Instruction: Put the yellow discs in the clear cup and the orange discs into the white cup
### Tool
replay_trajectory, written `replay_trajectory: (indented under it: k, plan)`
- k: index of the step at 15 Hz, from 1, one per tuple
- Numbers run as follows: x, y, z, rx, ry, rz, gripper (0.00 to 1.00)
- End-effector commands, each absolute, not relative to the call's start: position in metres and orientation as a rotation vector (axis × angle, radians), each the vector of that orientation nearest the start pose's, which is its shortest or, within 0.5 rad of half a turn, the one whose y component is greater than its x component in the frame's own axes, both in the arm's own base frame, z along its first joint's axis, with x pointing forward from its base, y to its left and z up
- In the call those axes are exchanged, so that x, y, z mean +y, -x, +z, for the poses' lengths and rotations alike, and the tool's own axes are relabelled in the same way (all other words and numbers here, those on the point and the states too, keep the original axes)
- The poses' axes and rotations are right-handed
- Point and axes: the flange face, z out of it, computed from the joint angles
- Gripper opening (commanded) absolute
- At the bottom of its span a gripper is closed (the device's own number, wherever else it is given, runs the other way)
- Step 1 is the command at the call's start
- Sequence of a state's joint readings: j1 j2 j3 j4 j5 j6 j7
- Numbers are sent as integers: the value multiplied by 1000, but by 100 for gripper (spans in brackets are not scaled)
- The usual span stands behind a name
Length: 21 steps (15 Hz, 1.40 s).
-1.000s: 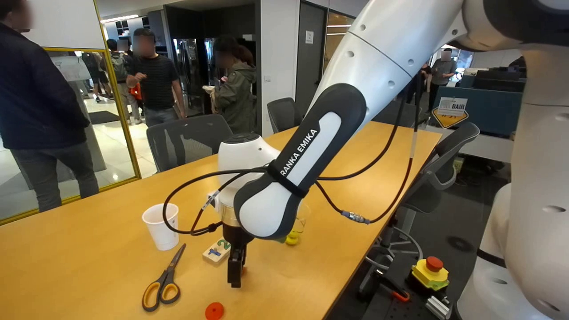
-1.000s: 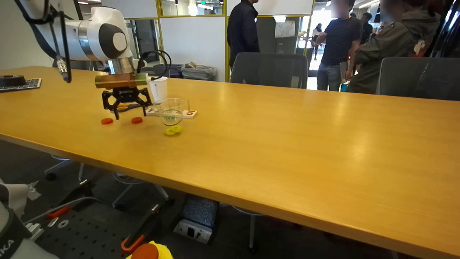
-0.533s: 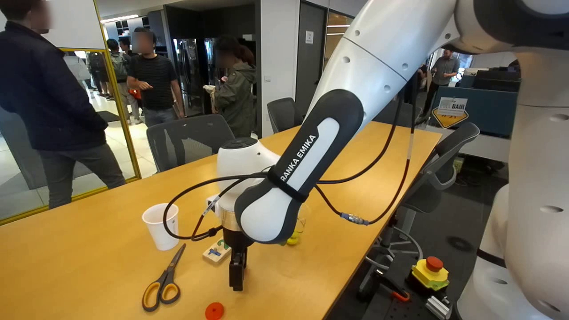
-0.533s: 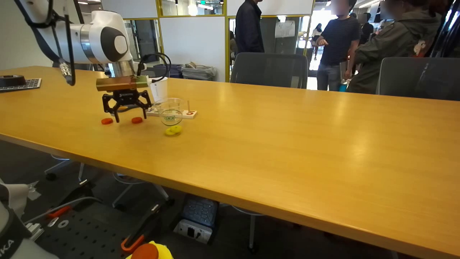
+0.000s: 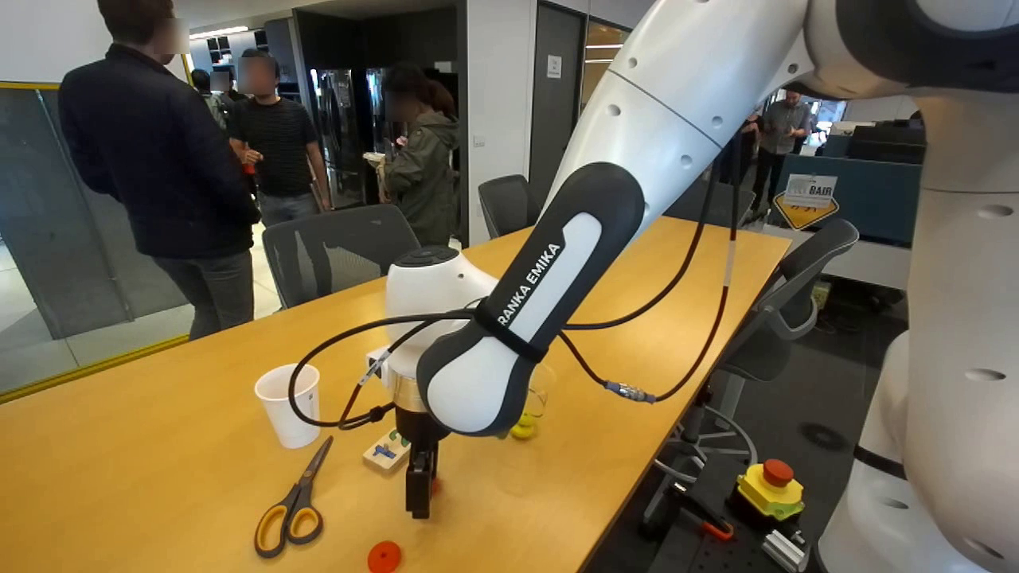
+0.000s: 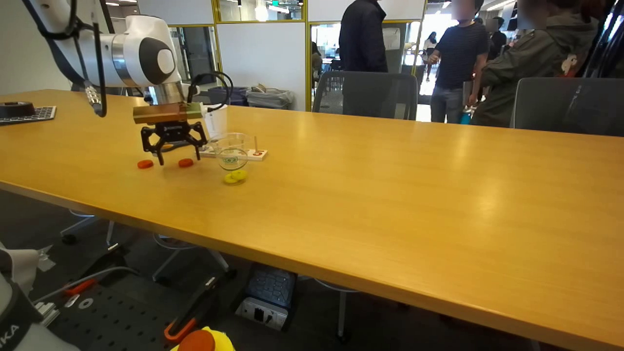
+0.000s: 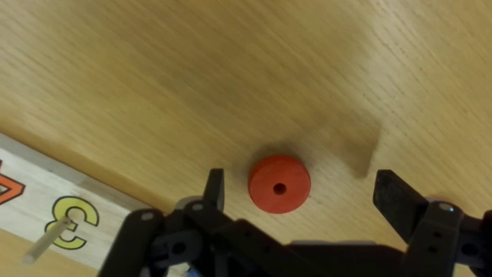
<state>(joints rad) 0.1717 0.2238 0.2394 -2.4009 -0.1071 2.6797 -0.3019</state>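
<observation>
Hovers over the wood-grained table (image 7: 153,77) with black two-fingered hand (image 7: 300,177) spread apart; frames between fingertips (image 7: 215,184) a flat round red-orange disc (image 7: 279,179) at lower centre of the wrist view.

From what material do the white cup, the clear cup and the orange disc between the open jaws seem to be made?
White cup: paper or plastic, unclear which; smooth, opaque, thin at the rim.
Clear cup: probably smooth plastic; one sees through its wall, though glass is possible.
Orange disc: perhaps painted wood, fairly matt; evenly coloured with no sharp glare, but plastic is possible.
</observation>
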Motion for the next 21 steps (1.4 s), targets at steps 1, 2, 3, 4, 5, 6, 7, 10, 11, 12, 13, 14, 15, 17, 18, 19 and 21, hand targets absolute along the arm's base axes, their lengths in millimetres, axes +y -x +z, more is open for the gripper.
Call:
replay_trajectory:
  k: [1,2,3,4,5,6,7,10,11,12,13,14,15,17,18,19,21]
  plan:
    - [211,-473,233,-1224,2892,-152,100]
    - [211,-475,233,-1224,2892,-155,75]
    - [211,-475,232,-1226,2892,-158,72]
    - [210,-476,231,-1226,2893,-160,66]
    - [210,-477,230,-1226,2893,-163,58]
    - [210,-477,230,-1226,2894,-166,49]
    - [210,-478,229,-1225,2894,-165,42]
    - [210,-482,234,-1221,2907,-169,20]
    - [209,-484,236,-1217,2925,-160,22]
    - [207,-486,237,-1221,2946,-141,24]
    - [205,-489,240,-1216,2970,-134,24]
    - [203,-490,242,-1218,2985,-128,24]
    - [203,-494,247,-1220,3008,-130,24]
    - [206,-501,263,-1230,3021,-144,24]
    - [210,-505,274,-1239,3012,-155,24]
    - [215,-510,286,-1244,2999,-174,24]
    - [227,-520,309,-1258,2962,-223,24]
